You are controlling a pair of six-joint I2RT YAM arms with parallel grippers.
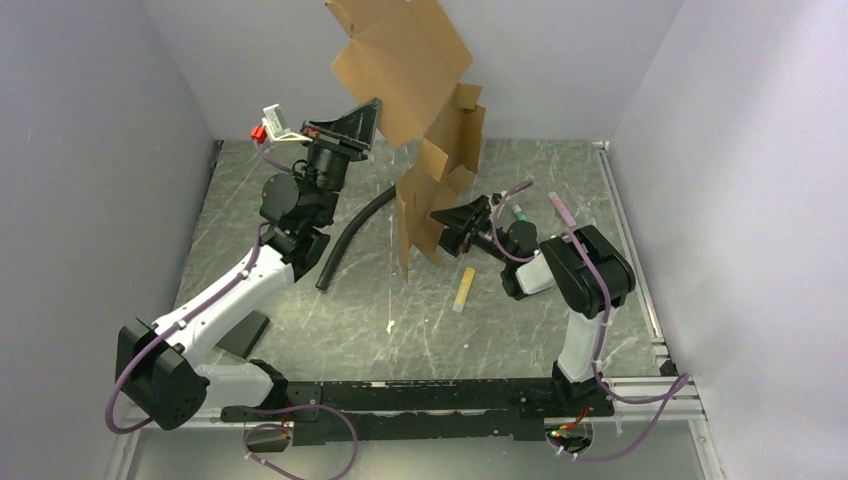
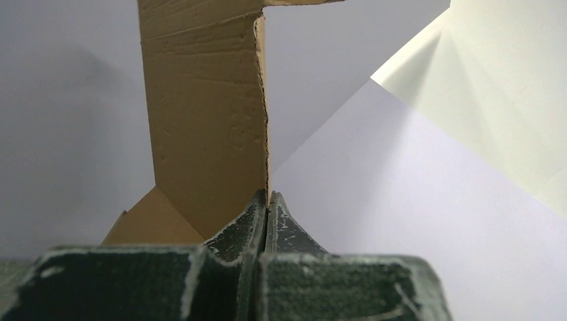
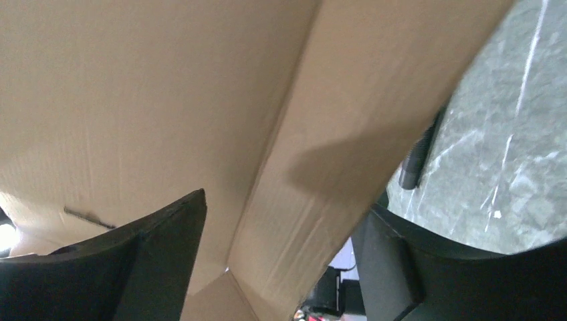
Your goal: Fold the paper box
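Paper box (image 1: 405, 70) hangs unfolded, lifted off the table (image 1: 540, 330), running from 12 o'clock down to centre. Left gripper (image 1: 374, 106) sits at its 9 o'clock edge, fingers pressed together, pinching the cardboard. Right gripper (image 1: 446, 227) has its fingers spread around the lowest flap; cannot tell whether they touch it.

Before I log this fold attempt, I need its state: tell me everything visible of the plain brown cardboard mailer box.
The plain brown cardboard mailer box is an unfolded, die-cut corrugated sheet with creases, flaps and tabs. It hangs raised above the grey table, roughly upright and twisted, its top leaving the overhead view. The left gripper is shut on one flap's edge. The right gripper, jaws open, straddles a lower panel. Whether the box's lowest corner touches the table is unclear.
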